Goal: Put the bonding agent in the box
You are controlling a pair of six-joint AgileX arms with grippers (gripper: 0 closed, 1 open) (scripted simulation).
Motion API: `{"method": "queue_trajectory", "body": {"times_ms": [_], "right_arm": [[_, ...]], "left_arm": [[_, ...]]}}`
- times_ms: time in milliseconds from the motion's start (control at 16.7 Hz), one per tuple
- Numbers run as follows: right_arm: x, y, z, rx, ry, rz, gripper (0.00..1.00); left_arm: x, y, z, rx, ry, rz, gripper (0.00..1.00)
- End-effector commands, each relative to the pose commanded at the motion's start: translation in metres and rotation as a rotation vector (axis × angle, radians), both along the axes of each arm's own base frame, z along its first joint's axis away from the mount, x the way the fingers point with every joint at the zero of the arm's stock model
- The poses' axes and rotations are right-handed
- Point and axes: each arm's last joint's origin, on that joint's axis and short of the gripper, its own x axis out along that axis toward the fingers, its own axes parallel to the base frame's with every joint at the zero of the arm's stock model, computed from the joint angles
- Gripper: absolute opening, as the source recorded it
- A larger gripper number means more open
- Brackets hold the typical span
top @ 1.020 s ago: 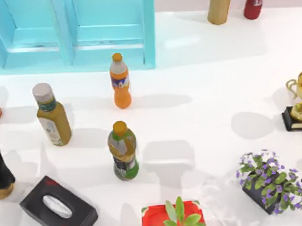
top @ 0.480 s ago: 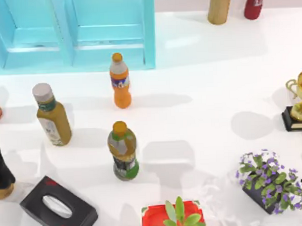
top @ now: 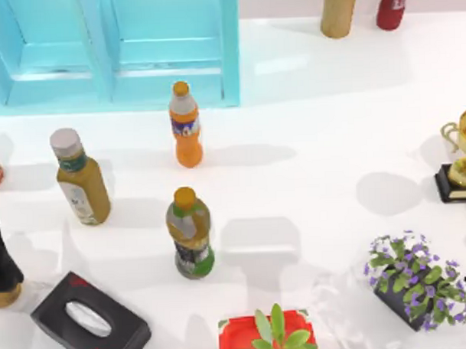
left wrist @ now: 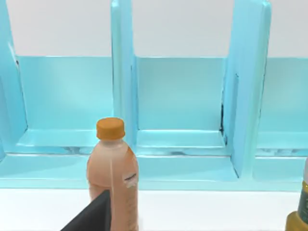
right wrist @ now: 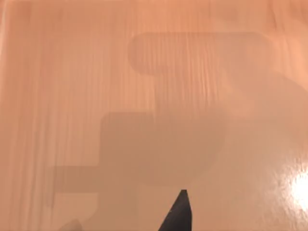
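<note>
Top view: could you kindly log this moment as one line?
blue box back left | orange soda bottle upright in front | tissue box front left

White bench [top: 323,125], light-blue box [top: 110,48] set along its far edge at left, orange soda bottle [top: 185,126] stood just before it, yellow-brown bottle [top: 81,180] at left, green-labelled bottle [top: 191,233] nearer, black tissue box [top: 89,317], potted purple flowers [top: 416,279], trophy [top: 461,159] at right edge.
</note>
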Motion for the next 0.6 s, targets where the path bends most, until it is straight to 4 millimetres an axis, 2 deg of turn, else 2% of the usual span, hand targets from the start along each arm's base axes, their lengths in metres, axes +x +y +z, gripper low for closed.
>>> {"method": "queue_trajectory", "body": {"times_ms": [240,600], "right_arm": [[0.0000,0.0000,0.0000,0.000,0.000,0.000,0.98],[0.0000,0.0000,0.0000,0.000,0.000,0.000,1.00]], "left_arm": [[0.0000,0.0000,0.0000,0.000,0.000,0.000,1.00],[0.0000,0.0000,0.0000,0.000,0.000,0.000,1.00]]}}
